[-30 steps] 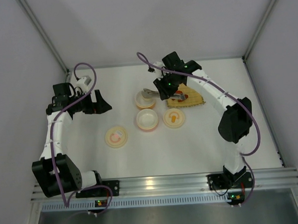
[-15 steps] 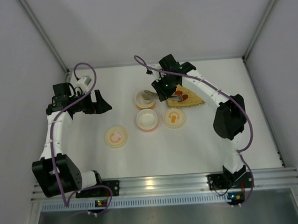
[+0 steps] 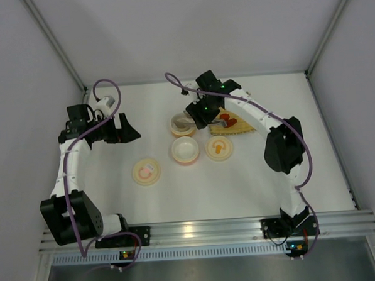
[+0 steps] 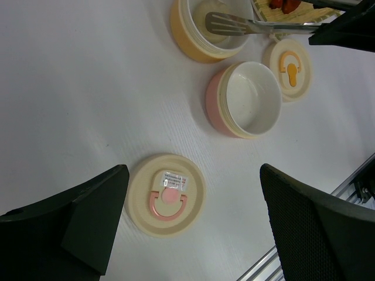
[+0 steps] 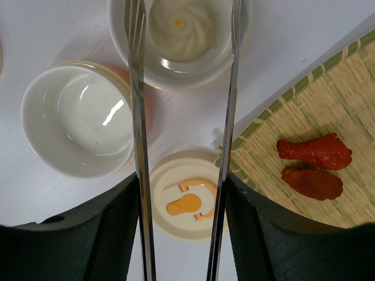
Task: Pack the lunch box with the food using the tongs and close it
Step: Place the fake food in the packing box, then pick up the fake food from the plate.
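My right gripper [image 5: 183, 196] holds the silver tongs [image 5: 138, 117], one arm against each finger, and the arms stand spread apart. Their tips reach over the orange lunch box bowl [image 5: 241, 50], where the off-white ball [image 5: 179, 26] lies. Two red-orange pieces of food [image 5: 314, 152] rest on the woven mat [image 5: 275, 158]. From above, the right gripper [image 3: 200, 113] hovers between the orange bowl [image 3: 182, 125] and the mat [image 3: 237, 126]. My left gripper [image 4: 193, 175] is open and holds nothing. It hangs behind the pink-marked lid [image 4: 167, 193].
An empty pink bowl [image 3: 184, 150] stands in front of the orange one. An orange-marked lid [image 3: 219, 147] lies to its right and the pink-marked lid [image 3: 146, 171] to its left. The enclosure's walls stand close on the left, right and back.
My right arm has drawn a little left from the mat towards the orange bowl with the tongs in it. The left arm has not moved.
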`<state>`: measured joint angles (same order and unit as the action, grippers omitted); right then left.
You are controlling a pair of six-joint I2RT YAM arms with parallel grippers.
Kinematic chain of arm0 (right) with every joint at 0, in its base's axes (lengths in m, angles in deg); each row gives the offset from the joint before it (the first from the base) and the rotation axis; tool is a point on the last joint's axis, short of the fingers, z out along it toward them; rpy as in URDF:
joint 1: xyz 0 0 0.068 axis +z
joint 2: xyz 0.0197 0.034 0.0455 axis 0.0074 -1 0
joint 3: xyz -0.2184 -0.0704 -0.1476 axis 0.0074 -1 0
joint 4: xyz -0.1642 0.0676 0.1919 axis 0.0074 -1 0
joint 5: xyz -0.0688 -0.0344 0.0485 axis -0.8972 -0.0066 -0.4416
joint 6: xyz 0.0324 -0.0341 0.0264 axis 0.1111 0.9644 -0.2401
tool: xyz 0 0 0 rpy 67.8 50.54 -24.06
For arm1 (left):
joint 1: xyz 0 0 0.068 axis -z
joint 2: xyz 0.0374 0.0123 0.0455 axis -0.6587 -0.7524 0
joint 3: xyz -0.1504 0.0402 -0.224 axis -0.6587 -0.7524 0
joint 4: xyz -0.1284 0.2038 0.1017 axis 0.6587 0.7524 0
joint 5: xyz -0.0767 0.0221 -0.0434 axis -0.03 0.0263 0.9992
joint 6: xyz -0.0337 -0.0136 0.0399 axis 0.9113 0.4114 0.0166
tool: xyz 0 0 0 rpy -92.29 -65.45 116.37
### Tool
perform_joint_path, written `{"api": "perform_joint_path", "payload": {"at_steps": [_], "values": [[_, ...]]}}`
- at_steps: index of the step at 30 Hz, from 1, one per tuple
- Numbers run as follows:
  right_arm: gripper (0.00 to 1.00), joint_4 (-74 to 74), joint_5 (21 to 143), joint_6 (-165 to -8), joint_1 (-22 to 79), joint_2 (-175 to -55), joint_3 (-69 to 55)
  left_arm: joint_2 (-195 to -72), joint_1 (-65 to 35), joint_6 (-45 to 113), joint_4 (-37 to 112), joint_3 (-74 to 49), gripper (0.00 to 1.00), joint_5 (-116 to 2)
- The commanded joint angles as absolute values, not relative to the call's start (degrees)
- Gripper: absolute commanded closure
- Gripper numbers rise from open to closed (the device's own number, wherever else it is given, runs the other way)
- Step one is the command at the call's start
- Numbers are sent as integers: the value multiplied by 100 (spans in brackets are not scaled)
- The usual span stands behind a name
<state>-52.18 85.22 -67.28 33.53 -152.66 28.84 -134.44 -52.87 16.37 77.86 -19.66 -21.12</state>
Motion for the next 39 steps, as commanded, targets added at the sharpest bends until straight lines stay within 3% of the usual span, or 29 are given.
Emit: {"api": "perform_joint_path", "payload": {"at_steps": [1,11,18,26,39], "values": [[44,-4941,8494,-6691,3500,-15229,3215,-13453,-5333,1542,7559,-1999,2,-1899],[43,-5091,8582,-6753,3474,-14624,3294,-13312,-5333,1472,7603,-2034,2,-1907],[44,-5082,8678,-6692,3210,-13709,2479,-13119,-5325,1191,7840,-2043,2,-2039],[47,-5258,8951,-6612,1910,-12945,1353,-13092,-5333,1155,7884,-1990,2,-2004],[49,-5153,8696,-7332,1443,-13005,587,-13207,-5333,1270,7796,-1990,2,-2004]]}}
